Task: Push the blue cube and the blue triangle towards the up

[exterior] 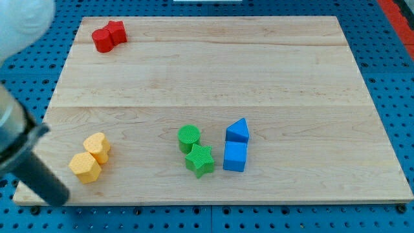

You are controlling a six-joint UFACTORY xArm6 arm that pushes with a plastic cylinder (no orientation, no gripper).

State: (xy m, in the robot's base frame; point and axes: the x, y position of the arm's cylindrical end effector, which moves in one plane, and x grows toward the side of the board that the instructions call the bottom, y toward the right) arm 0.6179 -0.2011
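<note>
Blurred rod [29, 165], my tip [59, 197] indistinct

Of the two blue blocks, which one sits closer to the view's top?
The blue triangle block. It sits directly above the blue cube, touching it, with its pointed top facing the view's top; the cube is square-faced.

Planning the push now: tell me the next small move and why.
Probably bring my tip right along the view's bottom edge to just below the blue cube. The tip sits at the bottom left, beside the two yellow blocks; the blue triangle touches the cube's upper side, so one upward push moves both.
</note>
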